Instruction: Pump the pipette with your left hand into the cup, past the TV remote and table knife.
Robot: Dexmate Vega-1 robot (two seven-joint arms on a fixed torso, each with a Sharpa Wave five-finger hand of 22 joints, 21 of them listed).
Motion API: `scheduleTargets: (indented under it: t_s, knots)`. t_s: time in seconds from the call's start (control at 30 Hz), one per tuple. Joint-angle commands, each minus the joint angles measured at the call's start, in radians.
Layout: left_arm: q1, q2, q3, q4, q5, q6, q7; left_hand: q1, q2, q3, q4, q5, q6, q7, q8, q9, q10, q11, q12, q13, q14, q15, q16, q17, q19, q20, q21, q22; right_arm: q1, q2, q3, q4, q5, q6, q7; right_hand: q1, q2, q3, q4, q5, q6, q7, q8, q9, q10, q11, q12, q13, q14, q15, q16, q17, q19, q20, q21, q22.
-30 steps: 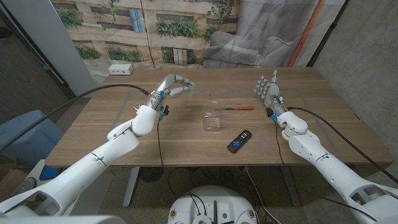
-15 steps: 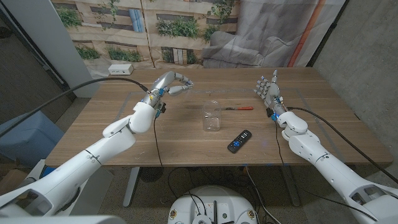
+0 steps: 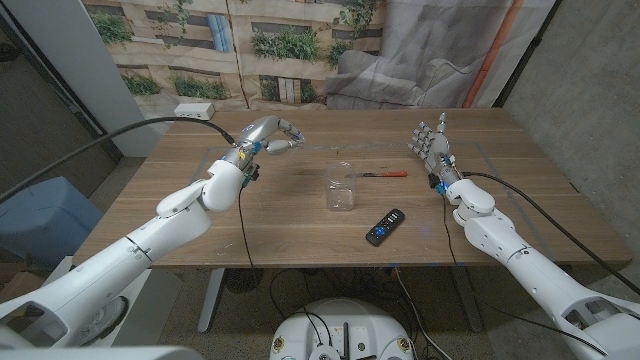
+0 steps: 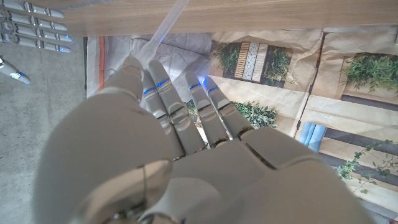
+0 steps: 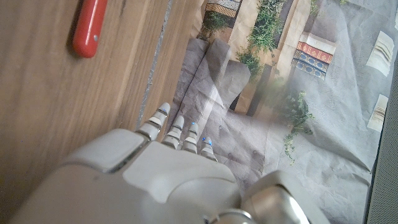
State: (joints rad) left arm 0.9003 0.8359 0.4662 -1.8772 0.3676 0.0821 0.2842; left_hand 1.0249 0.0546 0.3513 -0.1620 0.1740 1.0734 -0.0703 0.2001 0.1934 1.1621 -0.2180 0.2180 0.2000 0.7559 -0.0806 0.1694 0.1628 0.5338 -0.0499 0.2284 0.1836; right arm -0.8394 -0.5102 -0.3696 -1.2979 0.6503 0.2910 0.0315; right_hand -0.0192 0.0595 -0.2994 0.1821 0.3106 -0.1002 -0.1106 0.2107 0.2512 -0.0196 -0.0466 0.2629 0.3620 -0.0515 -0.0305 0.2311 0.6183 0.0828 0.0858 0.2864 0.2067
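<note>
Head view: a clear plastic pipette (image 4: 165,28) is gripped by the left robot hand (image 3: 272,136), left of the clear square cup (image 3: 342,193); the right robot hand (image 3: 431,145) is held open, fingers apart, right of the cup.

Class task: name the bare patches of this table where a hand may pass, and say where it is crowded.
Bare: the table's left side below the left hand, and the front edge. Crowded: the centre-right, with cup, table knife, TV remote, right hand.

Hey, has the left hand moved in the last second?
Yes. The left hand has drifted left and toward the table's far edge, away from the cup, which stayed put.
</note>
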Motion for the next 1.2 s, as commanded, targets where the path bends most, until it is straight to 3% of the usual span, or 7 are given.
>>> scheduleTargets:
  t_s: [0.03,0.5,1.2]
  knots:
    - [0.009,0.041,-0.013,-0.015,0.024,0.047,-0.023,-0.006,0.004,0.003,-0.004,0.006,-0.003,0.001,0.001,0.002,-0.001,-0.001,-0.001,0.002,-0.004,-0.139,0.000,0.003,0.001,-0.034,-0.005,0.002,0.000,0.001,0.000,0.001,0.000,0.000,0.000,0.000,0.058,-0.007,0.001,0.006,0.002,-0.009,0.006,0.003,-0.005,-0.002,0.001,0.003,-0.005,-0.083,0.006,0.005,0.005,0.002,0.004,0.005]
    - [0.008,0.077,-0.006,-0.012,0.057,0.079,-0.046,-0.007,0.004,0.004,-0.005,0.006,-0.005,-0.002,0.000,0.002,-0.004,-0.002,-0.001,0.002,-0.007,-0.139,0.001,0.004,0.000,-0.035,-0.005,0.003,0.000,0.000,0.000,0.000,0.000,0.000,0.000,0.000,0.058,-0.007,0.001,0.006,0.002,-0.009,0.007,0.003,0.000,0.000,0.003,0.003,-0.006,-0.083,0.006,0.005,0.005,0.001,0.004,0.005]
    - [0.060,0.117,-0.027,-0.002,0.032,0.112,-0.037,-0.009,0.004,0.006,-0.005,0.006,-0.009,-0.001,-0.001,0.002,-0.011,-0.002,-0.003,0.003,-0.012,-0.138,0.002,0.004,0.000,-0.035,-0.005,0.003,0.000,0.000,0.000,0.000,0.000,0.000,0.000,0.000,0.058,-0.007,0.001,0.006,0.002,-0.009,0.007,0.003,-0.001,-0.005,0.003,0.003,-0.006,-0.084,0.006,0.005,0.005,0.002,0.004,0.005]
